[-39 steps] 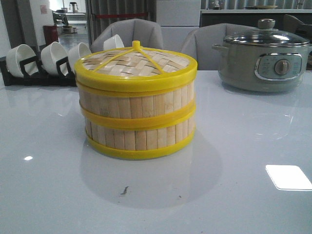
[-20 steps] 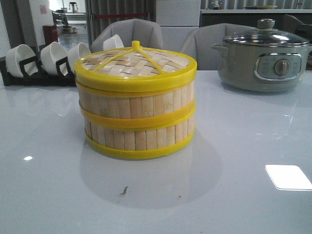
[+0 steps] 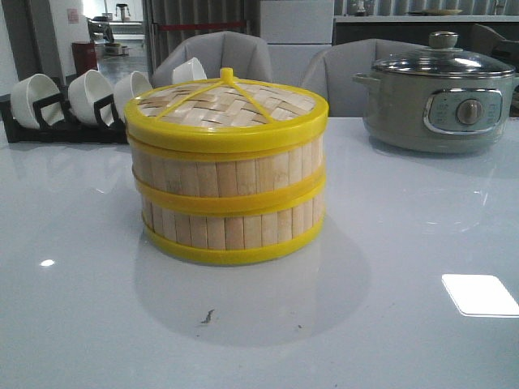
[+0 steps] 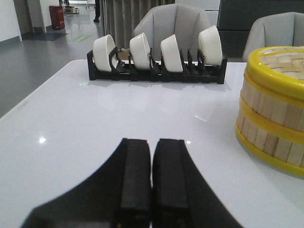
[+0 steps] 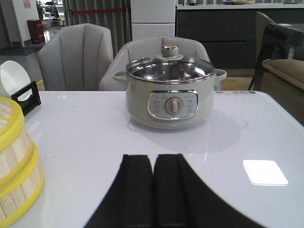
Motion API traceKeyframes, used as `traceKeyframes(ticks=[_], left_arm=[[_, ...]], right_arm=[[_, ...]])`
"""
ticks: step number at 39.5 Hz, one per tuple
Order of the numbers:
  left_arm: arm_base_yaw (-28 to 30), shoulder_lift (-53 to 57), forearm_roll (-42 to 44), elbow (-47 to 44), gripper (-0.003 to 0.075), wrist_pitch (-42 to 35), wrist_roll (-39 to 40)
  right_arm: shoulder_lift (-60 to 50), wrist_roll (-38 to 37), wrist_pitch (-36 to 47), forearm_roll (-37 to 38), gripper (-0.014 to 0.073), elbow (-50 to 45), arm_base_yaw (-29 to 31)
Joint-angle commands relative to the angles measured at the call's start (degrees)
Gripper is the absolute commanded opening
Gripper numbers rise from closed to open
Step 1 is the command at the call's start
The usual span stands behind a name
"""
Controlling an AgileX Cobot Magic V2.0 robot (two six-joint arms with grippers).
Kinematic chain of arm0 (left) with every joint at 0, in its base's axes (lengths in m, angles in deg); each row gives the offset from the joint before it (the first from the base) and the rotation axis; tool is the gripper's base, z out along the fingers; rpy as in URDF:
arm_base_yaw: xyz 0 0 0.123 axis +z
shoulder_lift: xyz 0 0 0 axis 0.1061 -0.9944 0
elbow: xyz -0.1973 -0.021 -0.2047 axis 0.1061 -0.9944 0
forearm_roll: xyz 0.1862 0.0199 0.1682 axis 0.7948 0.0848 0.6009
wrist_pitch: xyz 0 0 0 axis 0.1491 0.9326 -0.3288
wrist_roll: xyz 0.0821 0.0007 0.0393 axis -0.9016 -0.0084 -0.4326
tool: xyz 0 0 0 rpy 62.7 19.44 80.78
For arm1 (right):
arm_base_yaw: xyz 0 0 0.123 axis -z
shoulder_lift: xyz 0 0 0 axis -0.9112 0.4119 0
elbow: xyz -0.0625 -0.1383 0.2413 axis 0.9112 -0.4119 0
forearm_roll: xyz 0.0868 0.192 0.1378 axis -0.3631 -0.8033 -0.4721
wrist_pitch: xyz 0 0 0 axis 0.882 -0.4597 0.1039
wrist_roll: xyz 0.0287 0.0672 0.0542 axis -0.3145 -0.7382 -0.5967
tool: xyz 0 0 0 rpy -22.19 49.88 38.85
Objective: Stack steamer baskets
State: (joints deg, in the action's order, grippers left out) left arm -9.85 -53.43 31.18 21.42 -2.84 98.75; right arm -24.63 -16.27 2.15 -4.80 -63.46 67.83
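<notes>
Two steamer baskets [image 3: 227, 207] stand stacked one on the other on the glossy white bench [image 3: 405, 324], capped by one woven-bamboo lid [image 3: 225, 109]. Each tier has a wall of pale upright bamboo slats between bright yellow plastic rims; the lid is a basket-weave disc inside a thick yellow ring, with thin yellow ribs rising to a small yellow knob at its centre. The stack looks level and its rims line up.

With the stack as landmark: behind it to the left, a black rack [image 3: 49, 121] holds four white bowls [image 3: 89, 93] tipped on edge, the fourth partly hidden behind the lid in the front view. Behind the stack to the right sits one grey-green electric pot [image 3: 442, 101] under a glass lid, well apart from the baskets. Two grey chairs [image 3: 219, 53] stand beyond the bench.

The left claw [image 4: 152, 178] is clenched on nothing, its two black fingers pressed together, to the left of the stack. The right claw [image 5: 153, 190] is likewise clenched and empty, to the right of the stack, facing the pot.
</notes>
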Motion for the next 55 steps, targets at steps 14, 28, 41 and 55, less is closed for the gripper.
traceKeyframes(ticks=[14, 28, 41, 55], left_arm=[[0.0, 0.7, 1.7, -0.1, 0.0087, -4.8, -3.6], [0.0, 0.7, 1.7, -0.1, 0.0087, -4.8, -3.6], [0.0, 0.7, 1.7, -0.1, 0.0087, -4.8, -3.6], [0.0, 0.7, 1.7, -0.1, 0.0087, -4.8, -3.6]], right_arm=[[0.1, 0.7, 5.0, 0.3, 0.0056, 1.7, 0.3], [0.1, 0.7, 5.0, 0.3, 0.0056, 1.7, 0.3], [0.1, 0.7, 5.0, 0.3, 0.0056, 1.7, 0.3], [-0.2, 0.7, 4.2, 0.3, 0.0056, 1.7, 0.3]])
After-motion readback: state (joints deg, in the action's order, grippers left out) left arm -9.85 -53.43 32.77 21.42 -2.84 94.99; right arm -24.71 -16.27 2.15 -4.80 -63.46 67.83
